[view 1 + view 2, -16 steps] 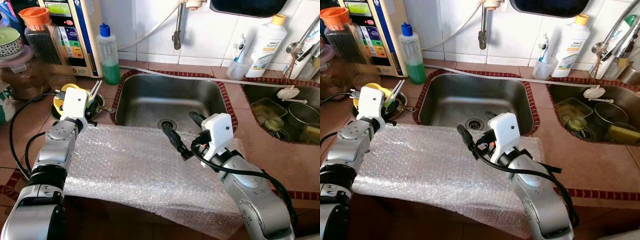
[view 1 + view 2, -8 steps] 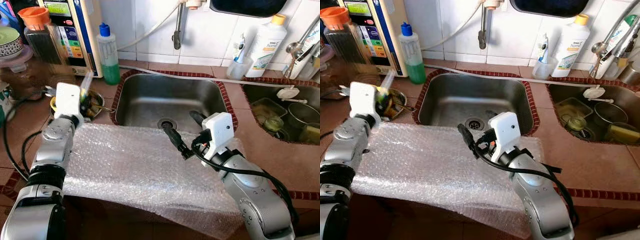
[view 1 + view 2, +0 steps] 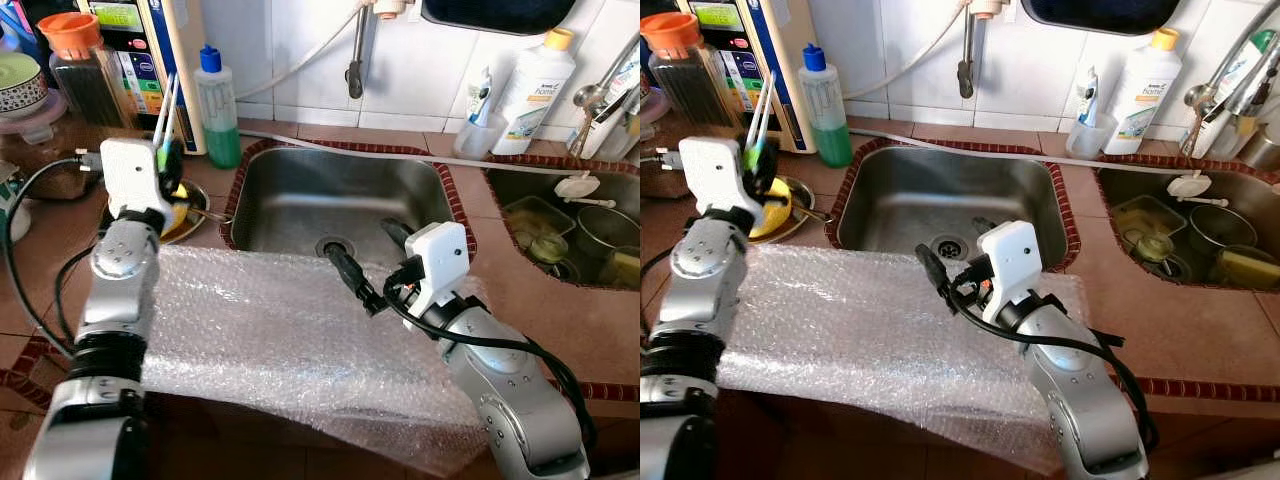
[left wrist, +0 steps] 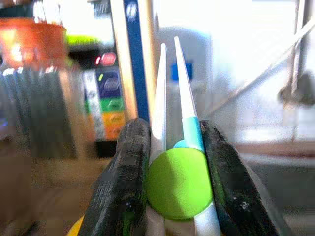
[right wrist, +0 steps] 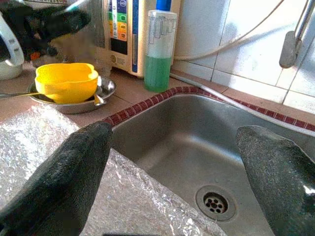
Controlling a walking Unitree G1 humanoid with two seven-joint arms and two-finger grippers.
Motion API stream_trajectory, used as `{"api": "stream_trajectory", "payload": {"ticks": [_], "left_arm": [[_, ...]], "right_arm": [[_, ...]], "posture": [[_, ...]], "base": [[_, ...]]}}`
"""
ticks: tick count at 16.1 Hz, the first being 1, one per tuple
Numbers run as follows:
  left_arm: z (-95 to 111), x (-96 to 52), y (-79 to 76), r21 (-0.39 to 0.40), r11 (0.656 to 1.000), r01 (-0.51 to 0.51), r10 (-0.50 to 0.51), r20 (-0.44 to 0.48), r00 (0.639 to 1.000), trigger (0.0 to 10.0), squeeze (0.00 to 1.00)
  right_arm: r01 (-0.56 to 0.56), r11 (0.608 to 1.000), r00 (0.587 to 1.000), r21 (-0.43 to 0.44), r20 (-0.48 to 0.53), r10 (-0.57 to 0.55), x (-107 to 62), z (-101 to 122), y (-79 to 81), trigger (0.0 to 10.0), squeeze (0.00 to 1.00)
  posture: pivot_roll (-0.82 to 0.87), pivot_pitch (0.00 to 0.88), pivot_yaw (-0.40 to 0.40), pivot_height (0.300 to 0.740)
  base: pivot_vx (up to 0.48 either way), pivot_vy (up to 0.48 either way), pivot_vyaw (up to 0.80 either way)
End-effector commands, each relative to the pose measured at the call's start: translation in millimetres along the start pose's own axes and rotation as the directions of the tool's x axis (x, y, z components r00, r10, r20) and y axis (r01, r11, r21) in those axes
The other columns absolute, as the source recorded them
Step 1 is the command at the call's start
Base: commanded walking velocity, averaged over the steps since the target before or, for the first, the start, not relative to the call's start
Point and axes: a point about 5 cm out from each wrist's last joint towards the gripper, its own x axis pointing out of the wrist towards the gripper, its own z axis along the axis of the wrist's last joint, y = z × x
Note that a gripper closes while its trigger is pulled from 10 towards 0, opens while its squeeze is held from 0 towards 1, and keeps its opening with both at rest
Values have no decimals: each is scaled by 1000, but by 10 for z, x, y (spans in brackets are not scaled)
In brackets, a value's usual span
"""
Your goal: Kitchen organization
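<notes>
My left gripper (image 3: 168, 162) is shut on a pair of white and blue training chopsticks (image 3: 166, 100) joined by a green disc (image 4: 178, 191). It holds them upright above the counter left of the sink, its black fingers (image 4: 123, 182) pressed on either side of them. Just below sits a yellow bowl (image 5: 66, 81) in a metal dish (image 5: 74, 104). My right gripper (image 3: 370, 255) is open over the far edge of a sheet of bubble wrap (image 3: 270, 330), at the front rim of the steel sink (image 3: 300, 195), with nothing between its fingers.
A green soap bottle (image 3: 217, 110), a water purifier (image 3: 150, 50) and an orange-lidded jar (image 3: 78, 70) stand behind the left gripper. A tap (image 3: 355, 55) hangs over the sink. A second sink (image 3: 520, 185) with dishes lies at the right, below a white bottle (image 3: 535, 85).
My left gripper has risen from the metal dish with the chopsticks in it, moving straight up. The right arm has stayed put.
</notes>
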Motion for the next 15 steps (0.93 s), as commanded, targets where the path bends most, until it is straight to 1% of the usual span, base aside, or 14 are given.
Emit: {"api": "stream_trajectory", "payload": {"ticks": [1,2,3,4,5,6,7,8,9,10,11,13,14,15], "left_arm": [[98,3,-39,-6,1000,16,-16,57,998,0,0],[147,1,-71,1,1000,19,-19,87,996,0,0],[196,-7,-128,30,999,41,-44,121,992,0,0],[230,-27,-241,74,993,89,-99,147,984,0,0],[233,-52,-321,88,989,116,-129,157,979,0,0],[185,-112,-486,88,982,168,-180,149,972,0,0],[149,-168,-632,109,969,223,-237,143,961,0,0],[116,-203,-735,119,959,259,-273,132,953,0,0],[84,-258,-907,121,941,317,-332,130,934,118,0],[77,-291,-1018,134,925,356,-373,134,918,667,0],[81,-315,-1092,142,914,379,-398,142,906,706,0],[129,-330,-1202,146,904,402,-424,168,890,627,0],[185,-339,-1286,165,890,425,-452,192,871,1020,0],[194,-346,-1308,174,883,436,-464,196,864,1020,0]], "right_arm": [[17,1000,1000,-9,6,-17,5,16,-32,10000,0],[18,1000,1000,-9,7,-18,7,14,-32,10000,0],[21,1000,1000,-8,11,-21,13,17,-33,10000,0],[31,1000,999,6,21,-31,34,37,-47,10000,0],[47,998,998,36,32,-48,56,60,-70,10000,0],[87,988,994,126,62,-95,119,145,-159,10000,0],[107,975,988,193,85,-125,166,222,-231,10000,0],[110,973,986,204,100,-133,190,276,-275,10000,0],[106,965,981,242,135,-141,239,383,-333,10000,0],[89,955,977,284,164,-140,271,466,-363,10000,0],[74,942,973,326,185,-141,295,519,-382,10000,0],[20,875,967,483,213,-140,356,590,-414,10000,0],[-14,813,968,582,211,-134,390,594,-420,10000,0],[-22,801,968,599,212,-132,397,594,-417,10000,0]], "posture": [[-29,50,-20,740],[-28,49,-21,740],[-26,48,-21,740],[-23,46,-22,740],[-20,44,-22,740],[-19,42,-21,740],[-21,40,-19,740],[-20,39,-19,740],[-21,37,-16,740],[-22,37,-14,740],[-23,37,-13,740],[-23,38,-9,740],[-18,40,-8,740],[-17,40,-7,740]], "base": [[0,0,0],[0,0,0],[0,0,0],[0,0,0],[0,0,0],[0,0,0],[0,0,0],[0,0,0],[0,0,0],[0,0,0],[0,0,0],[0,0,0],[0,0,0],[0,0,0]]}}
